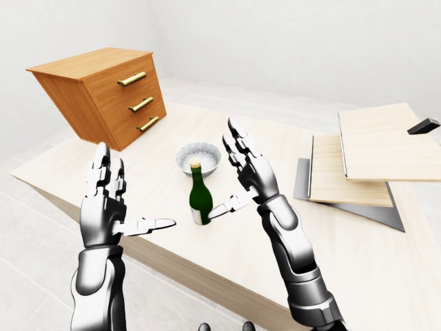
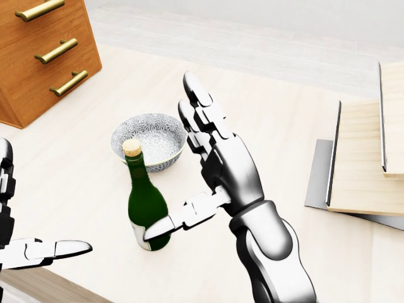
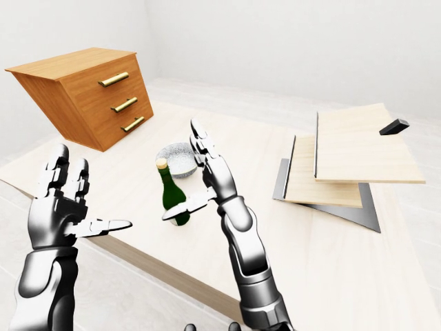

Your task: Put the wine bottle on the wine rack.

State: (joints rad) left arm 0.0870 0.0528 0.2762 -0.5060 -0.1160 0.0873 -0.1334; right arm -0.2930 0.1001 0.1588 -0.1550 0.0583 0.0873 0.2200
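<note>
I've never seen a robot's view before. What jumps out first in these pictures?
Two shiny metal hands reach up from the bottom of the left-eye view, the left hand open and apart, the right hand open with its thumb at a green wine bottle standing upright mid-table. Just above the bottle sits a patterned bowl, and a wooden drawer chest stands at upper left.

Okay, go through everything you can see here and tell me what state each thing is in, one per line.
Wine bottle: upright on the table, corked, not gripped.
Bowl: upright, looks empty, beyond the bottle.
Drawer cabinet: all three drawers shut.
Right hand: open, thumb at the bottle's lower body.
Left hand: open, apart from the bottle.
Wooden boards: stacked, overlapping, on a grey sheet.
</note>
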